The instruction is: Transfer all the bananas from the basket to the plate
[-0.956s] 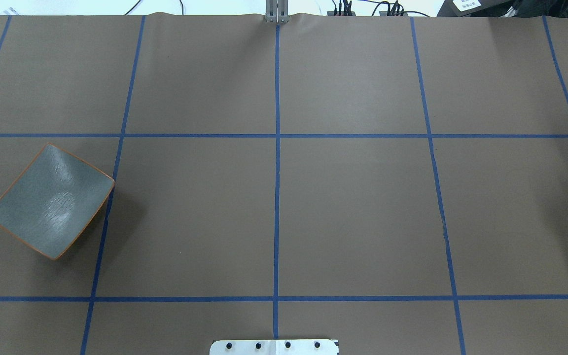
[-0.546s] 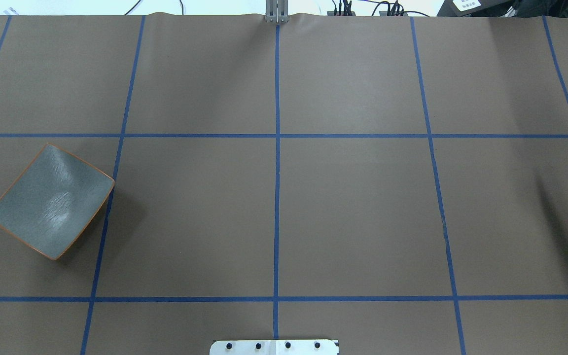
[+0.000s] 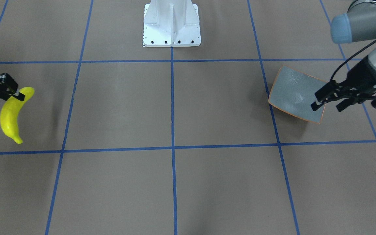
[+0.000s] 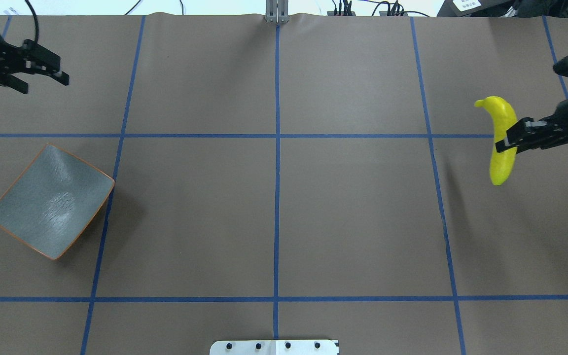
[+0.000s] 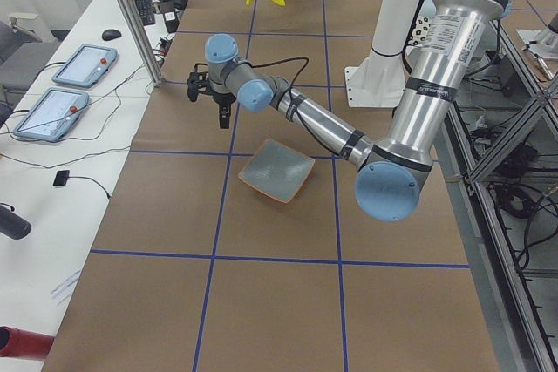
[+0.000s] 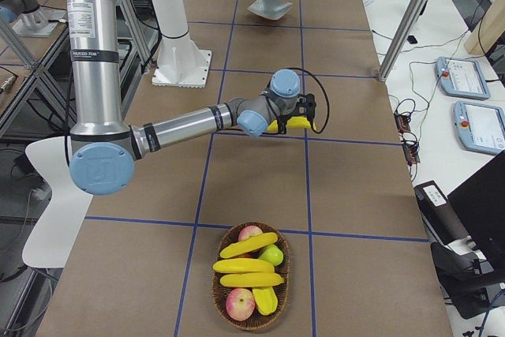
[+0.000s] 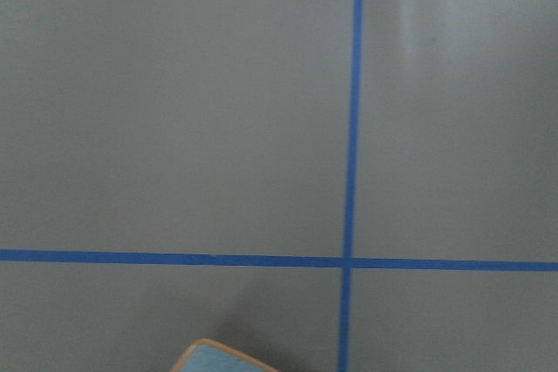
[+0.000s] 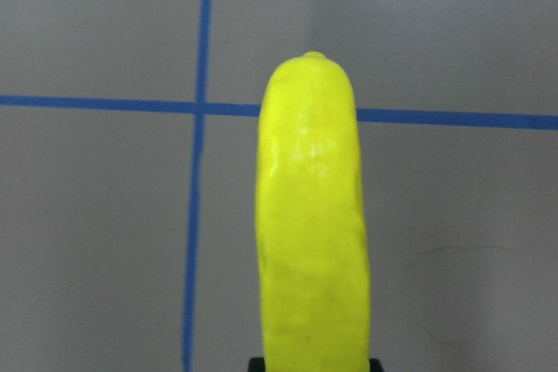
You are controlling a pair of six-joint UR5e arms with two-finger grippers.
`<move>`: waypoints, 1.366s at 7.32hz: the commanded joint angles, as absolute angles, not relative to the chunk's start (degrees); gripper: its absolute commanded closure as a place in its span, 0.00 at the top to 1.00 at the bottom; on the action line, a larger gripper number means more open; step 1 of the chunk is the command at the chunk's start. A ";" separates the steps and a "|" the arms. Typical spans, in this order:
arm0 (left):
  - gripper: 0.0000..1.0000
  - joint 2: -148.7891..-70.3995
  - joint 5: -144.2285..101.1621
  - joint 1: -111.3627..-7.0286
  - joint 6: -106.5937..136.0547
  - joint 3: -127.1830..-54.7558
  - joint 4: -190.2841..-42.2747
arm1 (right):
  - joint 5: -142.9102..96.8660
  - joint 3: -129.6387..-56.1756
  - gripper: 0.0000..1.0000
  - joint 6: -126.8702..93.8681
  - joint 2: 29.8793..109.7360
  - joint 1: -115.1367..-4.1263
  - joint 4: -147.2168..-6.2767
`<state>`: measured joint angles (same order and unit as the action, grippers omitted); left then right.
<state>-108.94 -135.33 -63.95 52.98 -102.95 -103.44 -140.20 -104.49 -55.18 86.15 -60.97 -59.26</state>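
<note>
Judging from how things lie, the task is taken to be under way. The squarish grey-blue glossy plate (image 4: 50, 202) with the thin orange rim is seen bare, with no fruit set on it.

One bright yellow, curved, smooth banana (image 4: 504, 114) is pinched nearer one end by the right tool (image 4: 505, 143), whose jaws are drawn narrow on it. A shadow is cast on the brown paper-covered desk (image 4: 353, 222) with blue tape lines, so the banana is judged to be lifted rather than resting. It is held over the robot's right side of the desk, well apart from the plate on the robot's left side.

The left tool (image 3: 326, 106) is seen with its jaws spread wide and nothing between them. It is raised near the plate, on the side away from the robot's base.

At the desk's end on the robot's right, the round brown woven basket (image 6: 215, 290) is seen. Three more yellow bananas (image 6: 245, 265) are counted in it, among two red apples (image 6: 241, 304) and a small green fruit (image 6: 272, 254). A fourth yellow piece lies there too, but its kind cannot be told.

The held banana is yet to be carried across and set on the plate. Every banana in the basket is yet to be fetched.
</note>
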 commanded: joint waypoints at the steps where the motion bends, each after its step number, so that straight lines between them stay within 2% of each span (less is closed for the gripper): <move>1: 1.00 -114.58 -135.18 -55.14 68.66 -100.65 -112.20 | -131.45 -104.59 0.00 -73.77 76.68 -49.45 -55.99; 3: 1.00 -120.57 -135.09 -53.01 71.72 -97.31 -112.85 | -122.92 -104.24 0.00 -83.62 67.72 -40.12 -56.07; 5: 1.00 -121.29 -135.17 -52.74 75.90 -95.81 -120.01 | -113.78 -103.89 0.00 -90.15 61.99 -32.12 -55.99; 10: 0.99 -121.46 -135.35 -49.66 87.51 -94.31 -138.31 | -105.21 -103.27 0.00 -90.00 56.96 -26.63 -52.75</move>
